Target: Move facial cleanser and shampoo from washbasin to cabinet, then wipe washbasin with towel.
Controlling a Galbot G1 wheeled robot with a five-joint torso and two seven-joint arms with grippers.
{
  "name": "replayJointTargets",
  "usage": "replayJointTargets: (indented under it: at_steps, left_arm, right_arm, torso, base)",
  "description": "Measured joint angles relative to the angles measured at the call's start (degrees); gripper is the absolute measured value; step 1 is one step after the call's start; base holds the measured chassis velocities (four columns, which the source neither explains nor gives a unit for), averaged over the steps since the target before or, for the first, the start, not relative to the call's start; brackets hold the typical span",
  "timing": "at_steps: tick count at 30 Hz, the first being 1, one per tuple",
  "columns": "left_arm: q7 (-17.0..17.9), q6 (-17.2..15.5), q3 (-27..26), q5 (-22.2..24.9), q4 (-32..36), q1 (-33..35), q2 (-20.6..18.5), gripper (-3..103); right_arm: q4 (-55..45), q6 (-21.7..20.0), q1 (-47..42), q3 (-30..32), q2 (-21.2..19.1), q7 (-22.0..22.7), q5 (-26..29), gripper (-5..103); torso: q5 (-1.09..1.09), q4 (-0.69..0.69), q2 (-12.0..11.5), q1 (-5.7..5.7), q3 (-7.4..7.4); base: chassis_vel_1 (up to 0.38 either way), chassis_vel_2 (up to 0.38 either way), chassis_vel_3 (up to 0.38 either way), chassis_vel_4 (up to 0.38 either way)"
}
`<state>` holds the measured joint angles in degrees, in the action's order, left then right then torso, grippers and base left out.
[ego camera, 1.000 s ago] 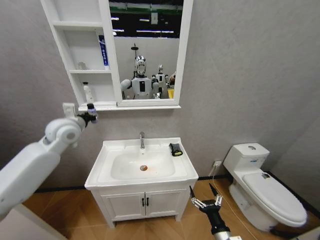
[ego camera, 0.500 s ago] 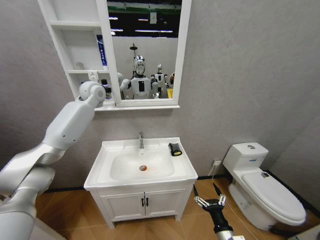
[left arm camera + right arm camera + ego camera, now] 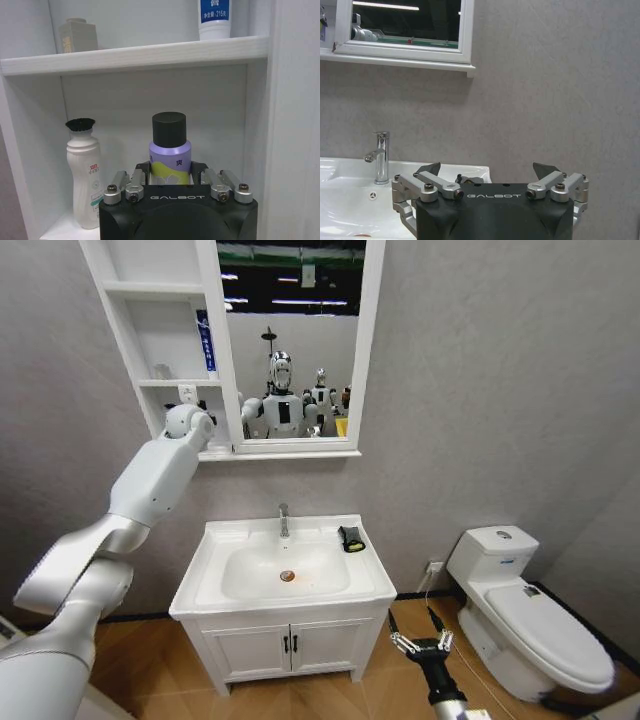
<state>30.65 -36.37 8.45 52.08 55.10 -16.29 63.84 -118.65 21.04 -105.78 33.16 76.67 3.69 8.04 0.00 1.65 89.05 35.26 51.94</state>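
Note:
My left gripper reaches into the lowest shelf of the cabinet, shut on the shampoo, a purple bottle with a black cap held upright; its base is hidden behind the gripper. A white bottle stands beside it, and a blue-and-white tube stands on the shelf above; I cannot tell which is the facial cleanser. The towel lies on the back right rim of the washbasin. My right gripper hangs open and empty, low by the basin's front right corner.
A chrome tap rises at the back of the basin. Below it is a white two-door cupboard. A white toilet stands to the right. A mirror adjoins the shelves. A small pale container sits on the middle shelf.
My left arm has swung from left of the cabinet into its lowest shelf, carrying the purple bottle. The right gripper has drifted slightly right and lower.

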Motion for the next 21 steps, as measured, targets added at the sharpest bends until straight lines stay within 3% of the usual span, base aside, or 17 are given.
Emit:
replayJointTargets:
  at_steps: [8,21]
  left_arm:
    - [-1.67,0.66,-0.76,-2.38,-2.91,0.10,1.05,43]
    - [-1.53,0.63,-0.63,-2.02,-1.98,1.62,0.71,43]
  right_arm:
    - [0.28,0.46,-0.46,0.57,0.06,0.02,0.21,100]
    - [0.97,0.76,-0.22,0.45,0.14,0.03,0.31,100]
  torso:
    - [0.01,0.00,0.01,0.00,-0.01]
    - [0.00,0.00,0.01,0.00,0.00]
  base:
    - [0.000,0.000,0.000,0.000]
    - [0.000,0.000,0.000,0.000]
